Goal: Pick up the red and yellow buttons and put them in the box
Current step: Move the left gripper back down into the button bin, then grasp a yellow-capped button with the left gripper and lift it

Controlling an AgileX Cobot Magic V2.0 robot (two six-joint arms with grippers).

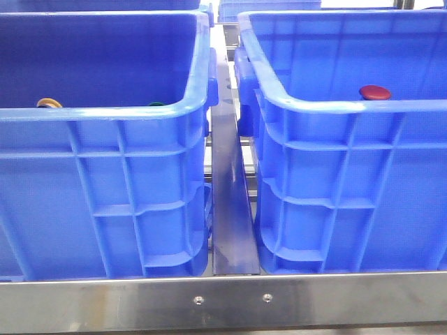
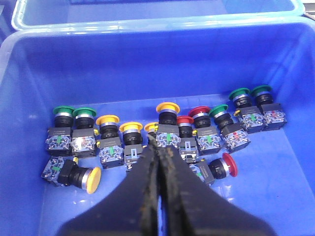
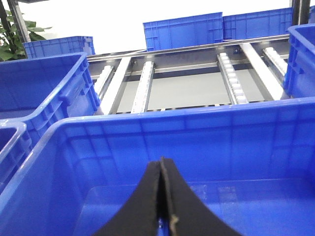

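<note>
While buttons fill the left wrist view (jaws pressed together), front shows rims.

We see only the caps of a yellow button, a green button and a red button above the crate rims; their bodies are hidden.

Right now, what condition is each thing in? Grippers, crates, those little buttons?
Left gripper: shut, holding nothing, above the buttons.
Right gripper: shut, empty.
Left crate: upright, holds many buttons.
Yellow buttons: lying on their sides, one turned another way.
Red buttons: in the row, one turned another way.
Right crate: upright, one red cap visible inside.
</note>
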